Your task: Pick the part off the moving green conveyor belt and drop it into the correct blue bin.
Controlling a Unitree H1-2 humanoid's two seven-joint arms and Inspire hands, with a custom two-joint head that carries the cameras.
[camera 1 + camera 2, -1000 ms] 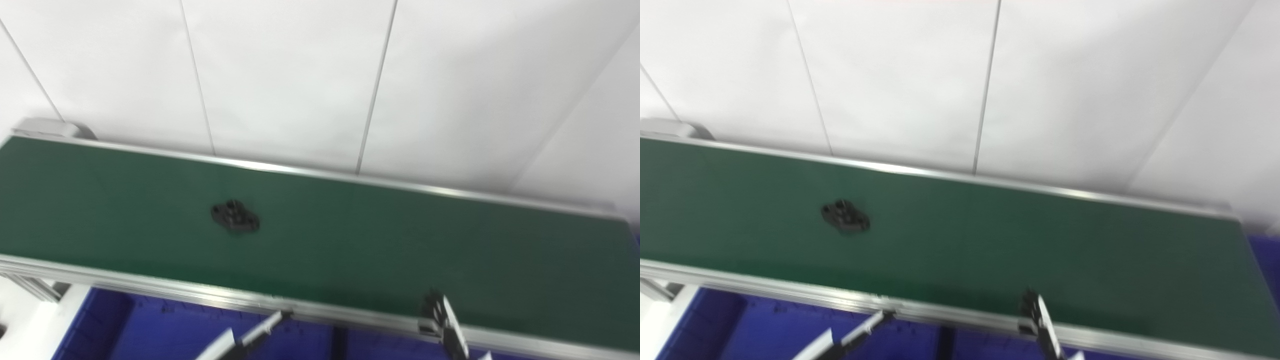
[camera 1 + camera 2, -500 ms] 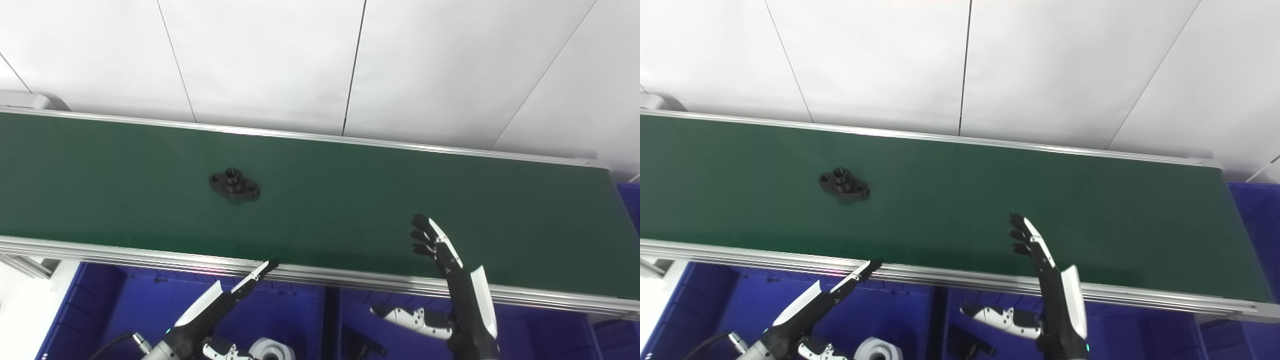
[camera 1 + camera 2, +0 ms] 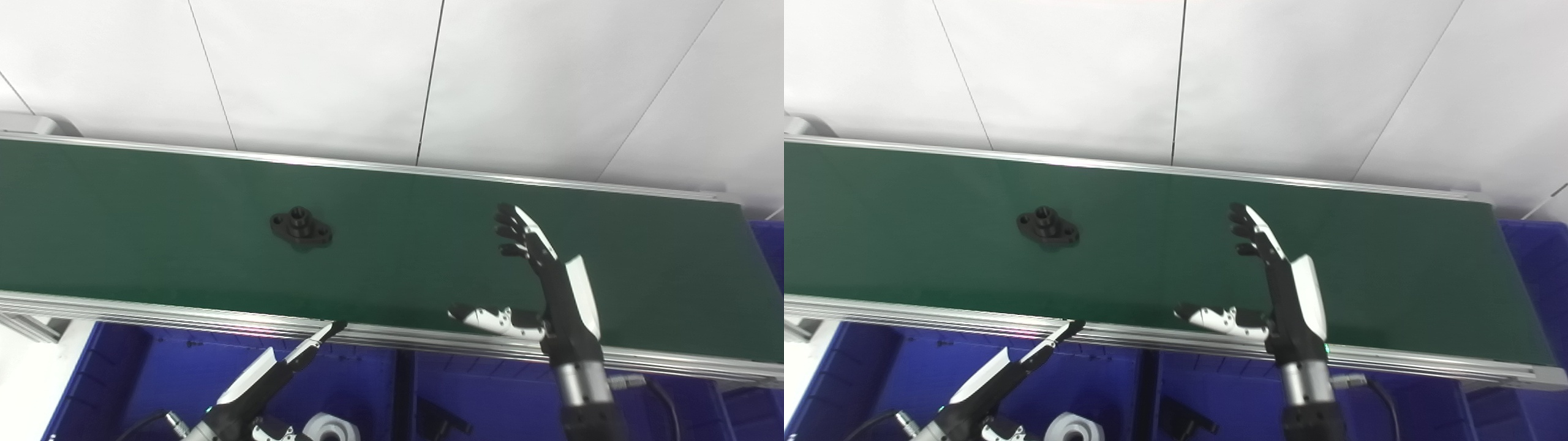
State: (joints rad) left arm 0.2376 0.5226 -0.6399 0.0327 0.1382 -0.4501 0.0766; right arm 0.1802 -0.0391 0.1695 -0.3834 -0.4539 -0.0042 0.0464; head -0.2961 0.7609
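Left eye view: black flanged part (image 3: pixel 301 225) lies flat on the green conveyor belt (image 3: pixel 153 233), left of mid-belt. Right hand (image 3: pixel 539 288) hovers over the belt, well right of the part, fingers spread, holding nothing. Left hand (image 3: pixel 257 386) sits below the belt's near rail over a blue bin (image 3: pixel 122 380), fingers extended, empty.

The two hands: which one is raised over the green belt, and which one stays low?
The right hand is over the green belt, fingers spread, holding nothing. The left hand is low, over the blue bin, its fingertip only at the belt's near rail.
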